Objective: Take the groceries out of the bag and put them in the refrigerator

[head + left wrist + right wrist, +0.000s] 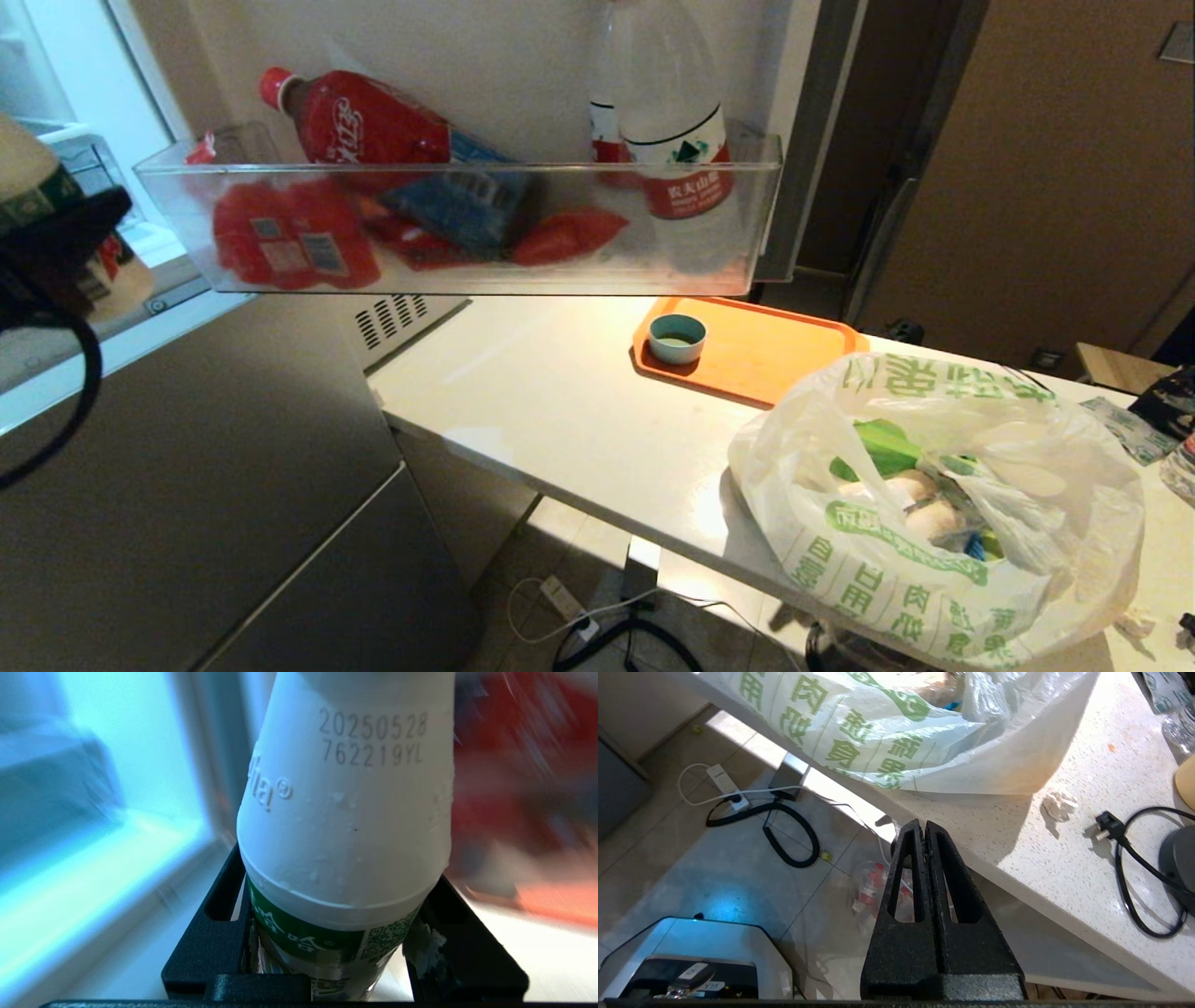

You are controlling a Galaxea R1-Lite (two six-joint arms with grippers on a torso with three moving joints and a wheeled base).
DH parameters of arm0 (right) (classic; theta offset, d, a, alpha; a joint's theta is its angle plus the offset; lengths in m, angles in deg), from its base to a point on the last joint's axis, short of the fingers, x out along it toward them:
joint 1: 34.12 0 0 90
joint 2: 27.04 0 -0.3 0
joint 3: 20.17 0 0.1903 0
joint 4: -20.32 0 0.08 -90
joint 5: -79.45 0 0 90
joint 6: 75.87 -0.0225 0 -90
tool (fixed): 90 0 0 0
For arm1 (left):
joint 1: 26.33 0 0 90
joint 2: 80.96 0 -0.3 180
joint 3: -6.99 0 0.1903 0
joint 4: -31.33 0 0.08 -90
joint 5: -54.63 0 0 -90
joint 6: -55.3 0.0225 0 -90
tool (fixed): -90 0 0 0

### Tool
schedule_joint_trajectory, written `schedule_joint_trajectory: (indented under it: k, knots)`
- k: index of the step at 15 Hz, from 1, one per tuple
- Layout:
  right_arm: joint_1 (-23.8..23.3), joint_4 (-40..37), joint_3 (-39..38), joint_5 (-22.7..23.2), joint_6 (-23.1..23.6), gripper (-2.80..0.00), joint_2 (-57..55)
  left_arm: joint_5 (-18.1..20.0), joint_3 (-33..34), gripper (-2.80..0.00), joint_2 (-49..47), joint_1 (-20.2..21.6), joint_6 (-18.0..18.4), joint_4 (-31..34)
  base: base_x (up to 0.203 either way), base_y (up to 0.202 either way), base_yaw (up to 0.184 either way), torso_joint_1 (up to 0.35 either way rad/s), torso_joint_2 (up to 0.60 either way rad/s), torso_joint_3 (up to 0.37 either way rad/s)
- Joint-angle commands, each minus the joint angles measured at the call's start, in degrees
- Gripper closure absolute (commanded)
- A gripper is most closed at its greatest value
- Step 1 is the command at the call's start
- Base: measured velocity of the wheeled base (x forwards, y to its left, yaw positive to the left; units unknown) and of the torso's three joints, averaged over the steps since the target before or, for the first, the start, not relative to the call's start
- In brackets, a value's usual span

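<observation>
My left gripper (338, 877) is shut on a white bottle (345, 812) with a green label, one black finger on each side of it. In the head view this gripper (56, 238) and the bottle (28, 177) are at the far left, in front of the open refrigerator (187, 485) and its lit white interior. The bag (934, 523) sits open on the counter at the right, with pale lumps (920, 504) and a green pack (887, 448) inside. My right gripper (922, 823) is shut and empty, below the counter edge near the bag (878, 732).
The open door's clear shelf (457, 266) holds red bottles (355, 121) and a water bottle (677, 159). An orange tray (766, 359) with a small cup (677, 338) lies on the counter (560, 411). A vented silver box (401, 317) stands beside it. Cables (784, 830) lie on the floor.
</observation>
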Motion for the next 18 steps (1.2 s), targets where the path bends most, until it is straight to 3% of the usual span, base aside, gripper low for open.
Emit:
schedule_joint_trajectory:
  k: [1, 6, 11, 18]
  knots:
    - [0.27, 0.00, -0.05, 0.04, 0.03, 0.00, -0.33, -0.03, -8.80, 0.00, -7.95, 3.09, 0.30, 1.19, 0.000, 0.000, 0.000, 0.000, 0.00, 0.000]
    - [0.18, 0.08, -0.05, 0.04, -0.06, 0.00, -1.59, 0.12, -23.58, 0.00, -20.77, 5.51, 1.03, 2.22, 0.000, 0.000, 0.000, 0.000, 0.00, 0.000]
    - [-0.70, 0.08, -0.05, 0.04, -0.32, 0.00, -2.35, 0.51, -38.10, 0.00, -27.56, 8.28, 1.68, 11.49, 0.000, 0.000, 0.000, 0.000, 0.00, 0.000]
    - [-1.24, 0.08, -0.05, 0.04, -0.32, 0.00, -2.26, 5.68, -39.77, 0.00, -28.27, 15.40, 2.39, 13.16, 0.000, 0.000, 0.000, 0.000, 0.00, 0.000]
